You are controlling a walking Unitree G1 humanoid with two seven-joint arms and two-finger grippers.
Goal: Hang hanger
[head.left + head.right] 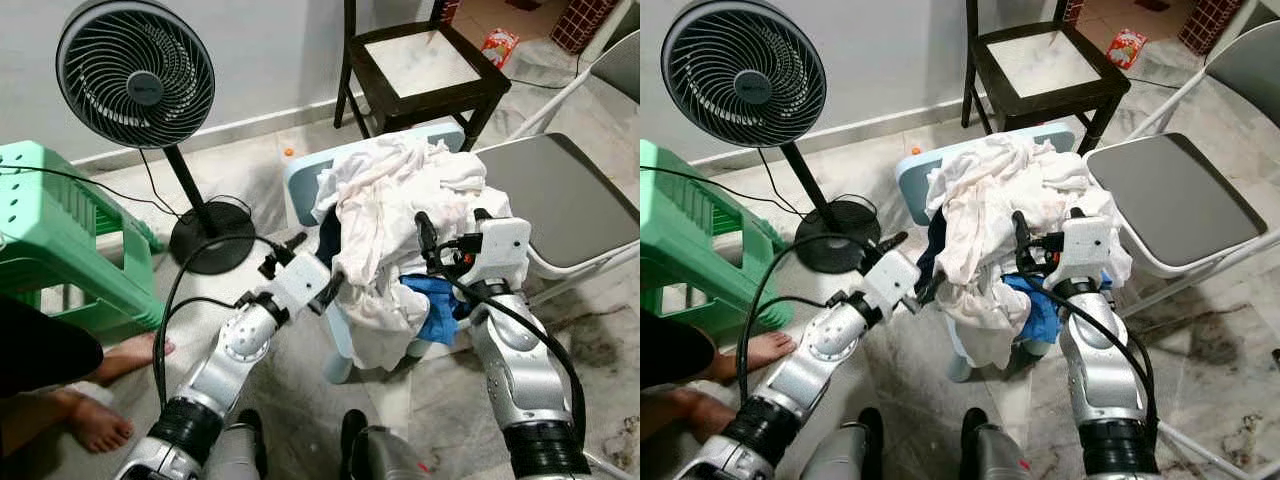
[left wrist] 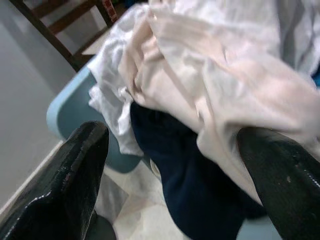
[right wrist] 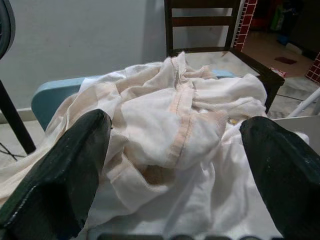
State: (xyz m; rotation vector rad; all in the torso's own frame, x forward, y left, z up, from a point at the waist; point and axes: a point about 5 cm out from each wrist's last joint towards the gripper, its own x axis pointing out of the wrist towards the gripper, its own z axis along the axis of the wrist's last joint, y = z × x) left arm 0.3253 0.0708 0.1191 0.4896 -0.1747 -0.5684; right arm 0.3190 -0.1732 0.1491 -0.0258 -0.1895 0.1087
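Left gripper (image 2: 172, 165) spread wide at near-left edge of crumpled white cloth pile (image 1: 400, 215), right gripper (image 3: 175, 165) spread wide at its near-right side, neither pinching anything, light-blue plastic stool (image 1: 305, 185) mostly buried under pile.

Marble-patterned floor (image 1: 450, 400) meeting a pale wall (image 1: 270, 50). A black standing fan (image 1: 135, 72), green plastic stool (image 1: 60, 230), dark wooden chair (image 1: 425, 70) and grey folding chair (image 1: 560, 195).

Black fan (image 1: 135, 75) by wall, green stool (image 1: 60, 230) left, dark wood chair (image 1: 425, 65) behind, grey folding chair (image 1: 560, 200) right.
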